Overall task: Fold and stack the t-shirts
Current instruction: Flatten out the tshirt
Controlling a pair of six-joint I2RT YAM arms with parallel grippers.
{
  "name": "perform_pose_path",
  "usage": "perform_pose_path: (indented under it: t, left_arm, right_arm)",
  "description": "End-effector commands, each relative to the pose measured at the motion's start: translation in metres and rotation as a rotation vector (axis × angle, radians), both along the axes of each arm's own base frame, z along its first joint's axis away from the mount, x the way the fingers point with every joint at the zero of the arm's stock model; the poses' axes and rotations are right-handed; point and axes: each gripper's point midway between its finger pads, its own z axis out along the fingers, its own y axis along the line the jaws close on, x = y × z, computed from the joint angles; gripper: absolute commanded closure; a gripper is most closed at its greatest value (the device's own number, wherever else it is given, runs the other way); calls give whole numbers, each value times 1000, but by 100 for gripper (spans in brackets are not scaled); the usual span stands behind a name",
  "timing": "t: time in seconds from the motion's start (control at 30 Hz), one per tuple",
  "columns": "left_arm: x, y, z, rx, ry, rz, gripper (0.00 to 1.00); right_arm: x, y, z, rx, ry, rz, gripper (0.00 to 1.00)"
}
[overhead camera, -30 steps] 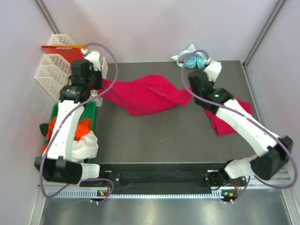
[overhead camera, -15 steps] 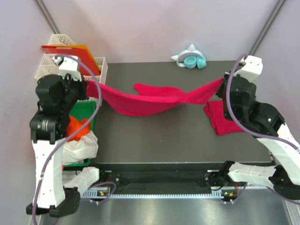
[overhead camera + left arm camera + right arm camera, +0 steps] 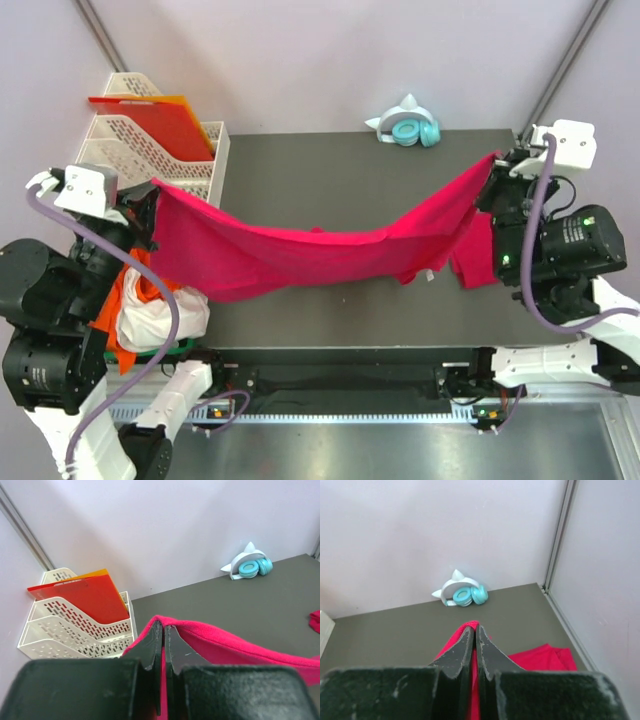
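One crimson t-shirt [image 3: 300,255] hangs in the air across the worktop [image 3: 330,170], stretched like a hammock. Its long axis runs left to right, its middle sags, and its lower edge trails toward the near half of the surface. Each end is pinched: the left tool [image 3: 162,627] is clamped tight on the cloth's left corner and the right tool [image 3: 474,628] is clamped tight on the right one, with fabric spilling from between both pairs of closed jaws. Neither arm is nearer — the shirt lies evenly between them.

A second t-shirt [image 3: 473,258] lies folded on the worktop's right side, just below the raised right end and partly hidden by it. So laying the held shirt flat likely calls for setting it down left of that bundle. Headphones [image 3: 412,130] sit at the far edge, and a file tray [image 3: 150,150] stands at the far left, both well apart from the cloth.
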Motion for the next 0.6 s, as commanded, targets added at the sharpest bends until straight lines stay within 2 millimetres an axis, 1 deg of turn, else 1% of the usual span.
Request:
perform_pose_path:
  t: [0.0, 0.07, 0.1, 0.13, 0.17, 0.2, 0.27, 0.3, 0.33, 0.37, 0.4, 0.43, 0.47, 0.5, 0.53, 0.57]
  left_arm:
    - [7, -9, -3, 3, 22, -51, 100]
    - [10, -13, -12, -8, 54, -70, 100]
    - [14, -15, -21, -11, 81, -79, 100]
    - [16, -17, -24, -19, 92, -86, 100]
    - [16, -20, -26, -31, 97, -102, 100]
    - [20, -21, -28, -35, 106, -106, 100]
    - [28, -22, -26, -42, 109, -108, 100]
    - [37, -21, -25, -44, 123, -95, 100]
    - [42, -19, -25, -43, 131, -84, 100]
    - [53, -18, -26, -44, 151, -72, 100]
    - [59, -14, -27, -44, 160, -47, 100]
    - [64, -13, -28, -46, 164, -36, 100]
    - [73, -12, -29, -46, 170, -26, 100]
    - [81, -7, -31, -52, 179, 4, 100]
    - [87, -6, -32, -54, 185, 15, 100]
    - [100, -5, -37, -54, 207, 30, 100]
  right_arm:
    - [-9, -16, 6, 40, 76, -79, 100]
    - [-6, -10, 7, 35, 61, -72, 100]
    - [-5, -8, 8, 43, 49, -68, 100]
    - [-4, -11, 9, 57, 42, -77, 100]
    - [-4, -13, 11, 67, 34, -78, 100]
    - [-4, -16, 20, 73, 21, -73, 100]
    - [-1, -11, 29, 39, 15, -81, 100]
    - [-1, -15, 39, 34, 5, -83, 100]
    - [3, -10, 40, 12, 4, -96, 100]
    - [4, -12, 45, 6, -1, -104, 100]
    - [8, -6, 46, -20, -8, -109, 100]
    - [11, -10, 47, -28, -9, -139, 100]
    - [13, -13, 49, -25, -13, -159, 100]
    - [17, -12, 48, -48, -13, -176, 100]
    - [22, -17, 48, -60, -13, -208, 100]
    - [25, -18, 55, -4, -45, -211, 100]
